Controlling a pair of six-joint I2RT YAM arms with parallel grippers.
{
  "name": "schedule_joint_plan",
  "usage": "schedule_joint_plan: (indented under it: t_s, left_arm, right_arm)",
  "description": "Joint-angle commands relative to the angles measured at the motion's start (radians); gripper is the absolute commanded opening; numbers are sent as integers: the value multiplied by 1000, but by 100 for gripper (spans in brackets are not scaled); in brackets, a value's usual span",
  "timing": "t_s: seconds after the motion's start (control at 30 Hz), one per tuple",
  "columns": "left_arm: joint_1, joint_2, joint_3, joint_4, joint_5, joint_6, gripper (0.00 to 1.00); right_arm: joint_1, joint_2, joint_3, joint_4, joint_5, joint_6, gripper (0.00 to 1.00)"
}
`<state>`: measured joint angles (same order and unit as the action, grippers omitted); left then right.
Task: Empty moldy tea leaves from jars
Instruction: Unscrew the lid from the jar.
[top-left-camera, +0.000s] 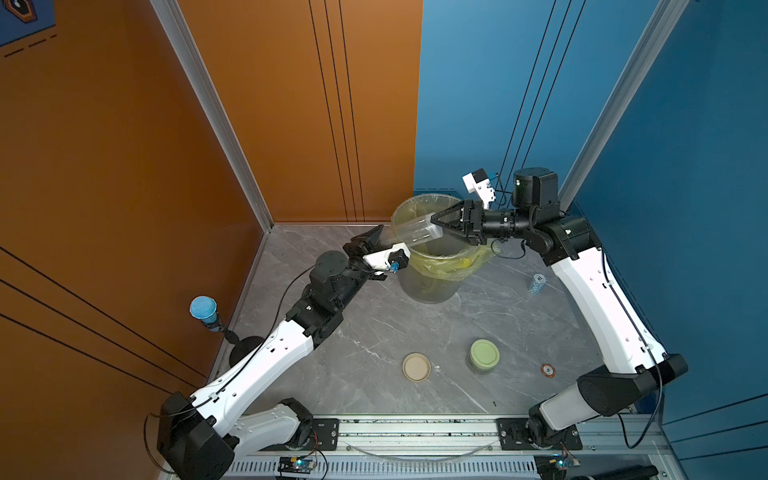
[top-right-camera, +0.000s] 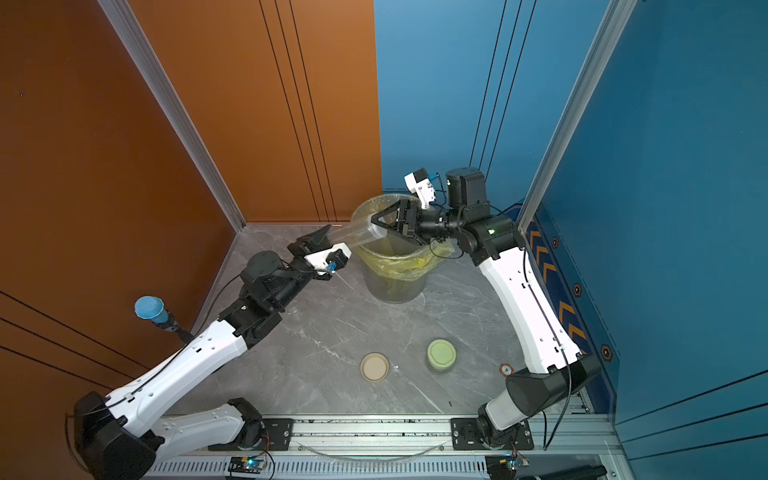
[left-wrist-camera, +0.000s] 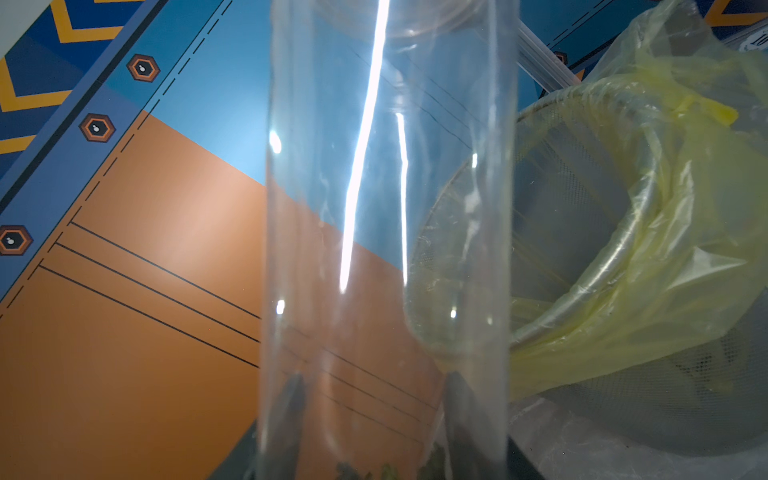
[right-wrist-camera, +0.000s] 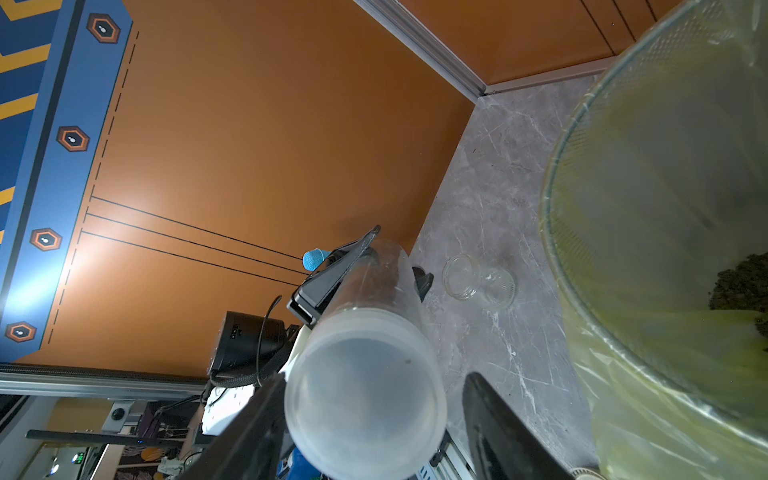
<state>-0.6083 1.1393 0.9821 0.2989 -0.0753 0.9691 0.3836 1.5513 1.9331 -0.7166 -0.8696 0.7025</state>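
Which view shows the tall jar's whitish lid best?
The right wrist view: the lid faces the camera, large, between the right jaws. Both top views show it small, side-on. The left wrist view shows only its blurred rim through the jar.

The tall jar (top-left-camera: 415, 235) crosses the bin's (top-left-camera: 432, 286) rim; bare table (top-left-camera: 395, 324) lies open between bin and short jar (top-left-camera: 484, 353)

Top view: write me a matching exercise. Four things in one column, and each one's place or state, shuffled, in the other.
Things
1. tall jar
2. beige lid
3. green-lidded jar
4. bin

Places and states
A. lined with a yellow bag
B. lying loose on the table
C. held sideways by the left hand, lid end over the bin
D. standing on the table, lid on

Pairs: 1-C, 2-B, 3-D, 4-A.
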Motion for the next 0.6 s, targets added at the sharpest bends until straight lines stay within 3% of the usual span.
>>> schedule_joint_plan:
  t_s: [0.0, 0.1, 0.27, 0.57]
  left_arm:
    - [-10, -9, 14, 28, -12, -4, 34]
    - [-11, -9, 14, 22, -11, -4, 33]
    - [-11, -13, 27, -10, 3, -16, 33]
    - [-12, -16, 106, -140, 50, -103, 33]
  right_arm:
    - [8, 17, 40, -36, 24, -37, 64]
    - [17, 28, 53, -58, 37, -56, 60]
    - [22, 30, 61, -79, 41, -82, 45]
    - [32, 14, 60, -114, 22, -172, 41]
